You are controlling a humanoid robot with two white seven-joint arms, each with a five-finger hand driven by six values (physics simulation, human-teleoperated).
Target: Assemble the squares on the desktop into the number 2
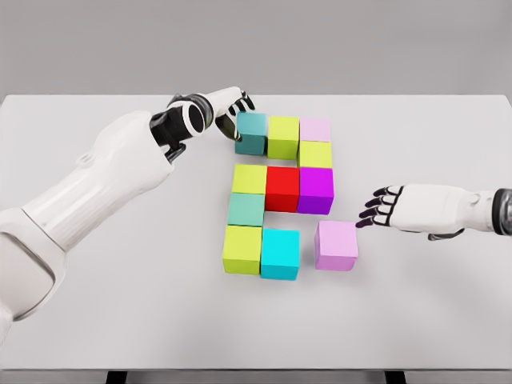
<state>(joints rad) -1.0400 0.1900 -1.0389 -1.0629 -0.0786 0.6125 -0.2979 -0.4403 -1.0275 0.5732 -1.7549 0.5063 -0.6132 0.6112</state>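
Coloured cubes lie on the white table [96, 320] in a 2-like pattern. The top row holds a teal cube [252, 133], a lime cube [283, 136] and a pale pink cube [315, 130]. Below come a yellow-green cube [315, 154], then a row of yellow-green [249, 179], red [282, 189] and purple [316, 190] cubes. A teal-green cube [246, 210], a lime cube [242, 250] and a cyan cube [280, 254] follow. A lilac cube [336, 246] sits slightly apart at the lower right. My left hand [234, 112] curls against the top teal cube's left side. My right hand [376, 208] is open, fingertips just right of the lilac cube.
The table's far edge runs just behind the top row of cubes. Table legs show below the front edge.
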